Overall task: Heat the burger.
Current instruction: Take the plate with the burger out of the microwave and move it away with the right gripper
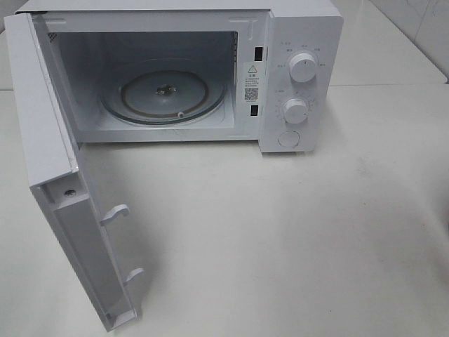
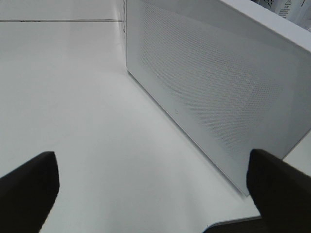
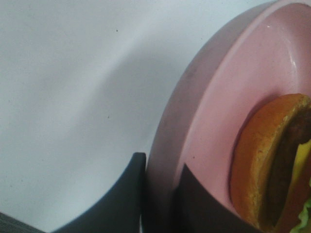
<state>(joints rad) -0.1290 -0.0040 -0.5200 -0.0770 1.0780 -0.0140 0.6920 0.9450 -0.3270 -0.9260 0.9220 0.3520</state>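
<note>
The burger (image 3: 272, 170), a golden-brown bun with a dark patty, yellow cheese and a bit of green lettuce, sits on a round pink plate (image 3: 233, 82); only the right wrist view shows them. My right gripper (image 3: 163, 191) is shut on the plate's rim, one dark finger outside and one inside. In the left wrist view my left gripper (image 2: 154, 194) stands wide open with nothing between its fingers, near the outer face of the microwave door (image 2: 218, 82). Neither arm, plate nor burger appears in the exterior high view.
A white microwave (image 1: 302, 42) stands at the back of the white table (image 1: 280, 232). Its door (image 1: 42, 119) is swung fully open to the left, toward the front. The glass turntable (image 1: 165, 91) inside carries nothing. Two knobs and a button sit on its right panel.
</note>
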